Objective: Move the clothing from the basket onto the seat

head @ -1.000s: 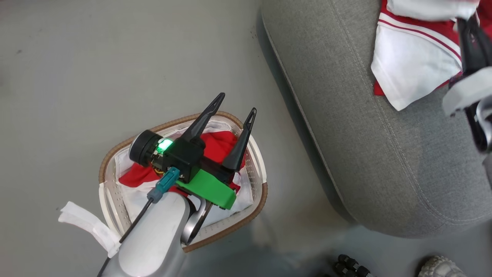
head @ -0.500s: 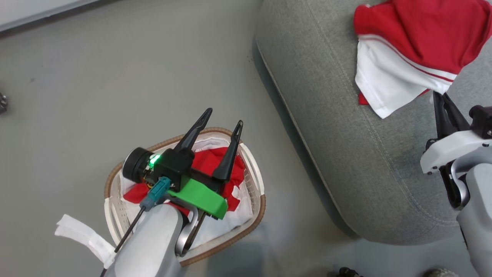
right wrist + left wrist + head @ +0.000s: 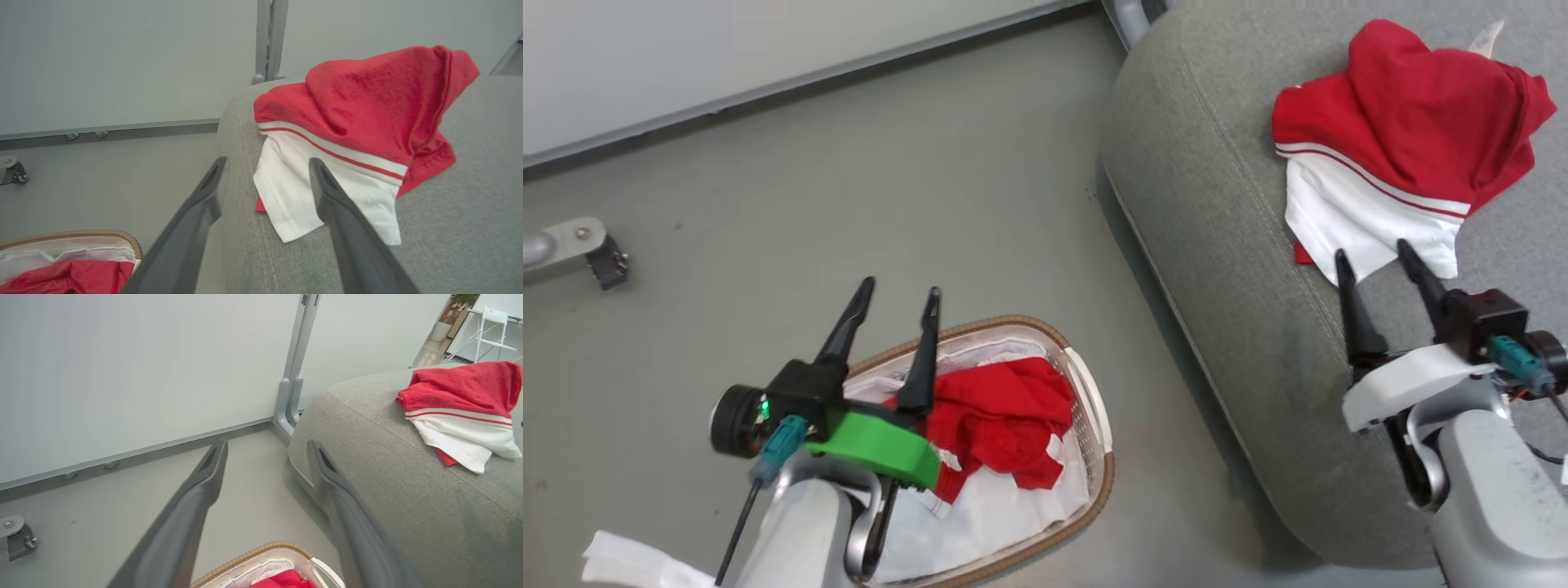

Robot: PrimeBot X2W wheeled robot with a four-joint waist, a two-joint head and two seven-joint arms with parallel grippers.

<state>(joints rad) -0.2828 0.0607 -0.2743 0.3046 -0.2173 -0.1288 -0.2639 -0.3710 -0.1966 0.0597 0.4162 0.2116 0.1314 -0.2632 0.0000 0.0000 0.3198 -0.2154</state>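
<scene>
Partly done. On seat (image 3: 1225, 245): striped garment (image 3: 1388, 163), free of grip. In basket (image 3: 1107, 478): red garment (image 3: 1001, 416), over white liner (image 3: 1005, 523), yet to transfer. Right pincer (image 3: 1371, 248): spread, empty, just beside striped garment. Left pincer (image 3: 902, 285): spread, empty, above basket. Remaining: grasp red garment, carry to seat.
</scene>
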